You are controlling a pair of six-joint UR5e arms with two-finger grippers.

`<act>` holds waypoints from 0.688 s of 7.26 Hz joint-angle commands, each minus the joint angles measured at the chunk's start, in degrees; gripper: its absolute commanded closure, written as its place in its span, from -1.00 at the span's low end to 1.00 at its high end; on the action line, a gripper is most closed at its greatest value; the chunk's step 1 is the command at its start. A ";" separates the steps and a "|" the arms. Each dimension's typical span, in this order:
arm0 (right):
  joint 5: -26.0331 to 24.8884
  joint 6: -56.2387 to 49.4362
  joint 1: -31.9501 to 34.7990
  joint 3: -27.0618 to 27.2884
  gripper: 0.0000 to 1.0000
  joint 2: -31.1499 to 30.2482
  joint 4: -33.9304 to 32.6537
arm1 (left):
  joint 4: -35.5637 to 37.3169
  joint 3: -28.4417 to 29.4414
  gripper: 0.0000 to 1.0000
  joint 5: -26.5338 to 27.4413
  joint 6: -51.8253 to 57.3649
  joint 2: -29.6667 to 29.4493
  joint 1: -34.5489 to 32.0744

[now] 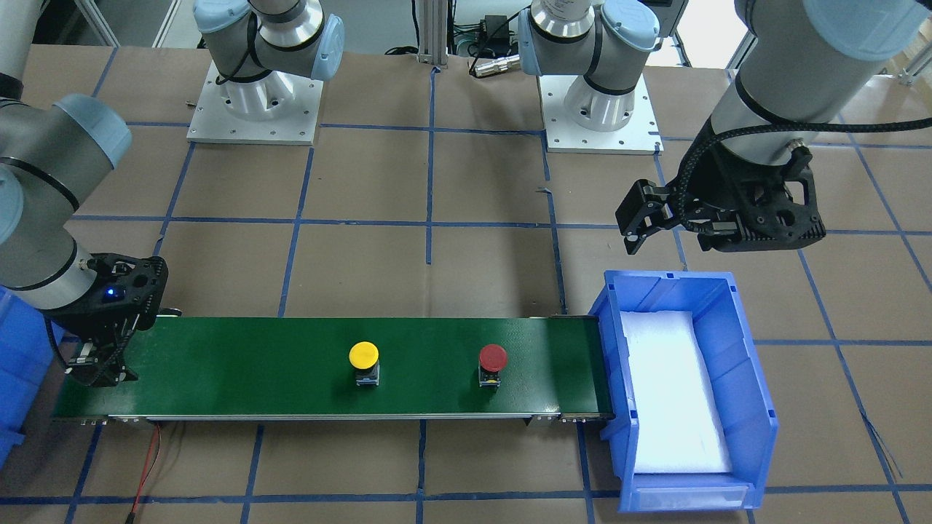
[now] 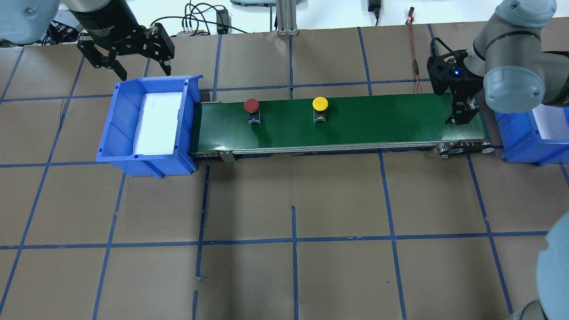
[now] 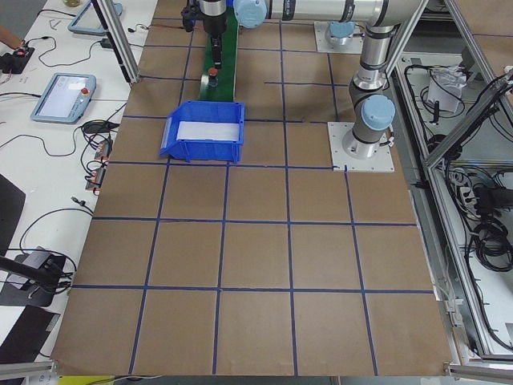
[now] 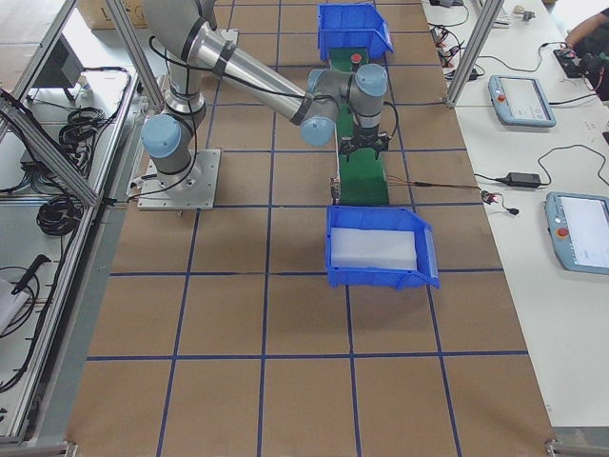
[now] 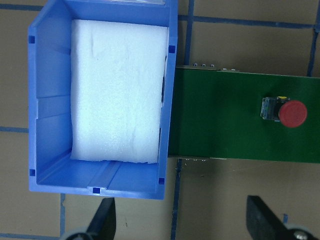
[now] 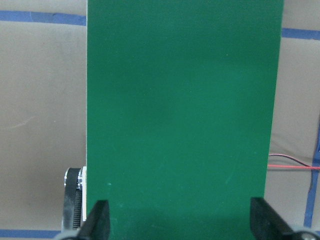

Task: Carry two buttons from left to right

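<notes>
Silver-grey tubular left arm (image 1: 794, 65) and right arm (image 1: 33, 240), pale blue joint caps (image 1: 331, 47), white screw-dotted base plates (image 1: 291, 124). Black left end effector (image 2: 144, 69) fed by a braided cable (image 1: 699, 156); black right end effector (image 1: 98, 370) bearing a blue light (image 1: 111, 294).

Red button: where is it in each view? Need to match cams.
Front-facing: red button on belt, right of centre, towards the bin.
Overhead: button on left part of belt, near that bin.
Exterior left: button tiny, top, beyond the bin.
Exterior right: button tiny, top, before the far bin.
Left wrist: button near right edge, on belt.
Right wrist: not in it.
Landmark: green belt, in all six.
</notes>
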 commanded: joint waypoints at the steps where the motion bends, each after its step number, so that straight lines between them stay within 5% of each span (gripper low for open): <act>1: 0.06 0.06 0.00 -0.12 -1.00 0.06 -0.09 | -1.97 0.00 -0.96 0.27 -0.61 -1.02 0.18; 5: -0.03 0.06 0.00 -0.04 -1.00 0.15 0.00 | -1.97 -2.02 -1.00 3.09 0.09 1.52 -0.09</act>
